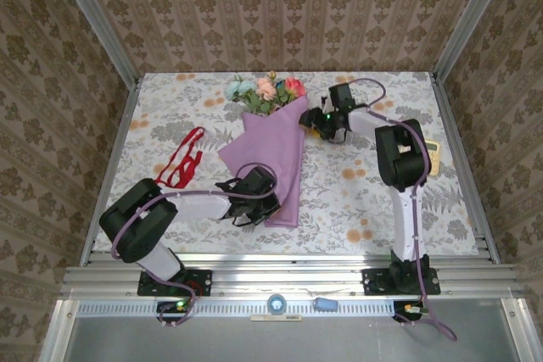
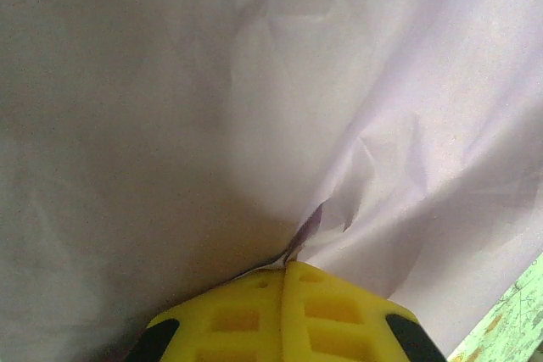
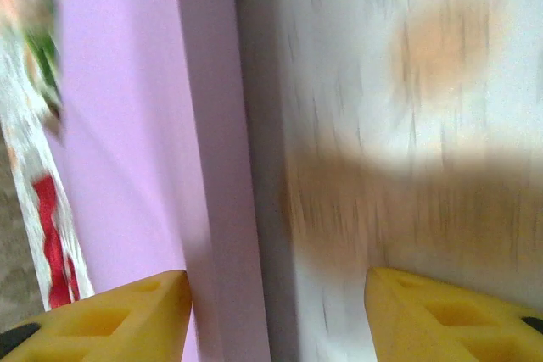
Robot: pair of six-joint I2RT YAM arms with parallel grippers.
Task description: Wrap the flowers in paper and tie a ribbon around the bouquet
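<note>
The bouquet lies in the middle of the table, with the flowers [image 1: 267, 89] sticking out of the far end of the lilac paper [image 1: 278, 154]. My left gripper [image 1: 261, 203] is at the paper's near end, and in the left wrist view it [image 2: 288, 270] is shut on a creased fold of the paper [image 2: 254, 82]. My right gripper [image 1: 321, 130] hovers by the wrap's upper right edge. In the right wrist view it [image 3: 276, 294] is open, straddling the paper's edge [image 3: 127, 125] with nothing gripped. The red ribbon [image 1: 185, 158] lies loose on the cloth to the left of the bouquet, and it [image 3: 51, 243] shows beyond the paper.
A pale calculator [image 1: 433, 155] lies near the table's right edge, partly behind the right arm. The flowered tablecloth [image 1: 356, 192] covers the table, with metal rails at the sides and front. The right wrist view is motion-blurred.
</note>
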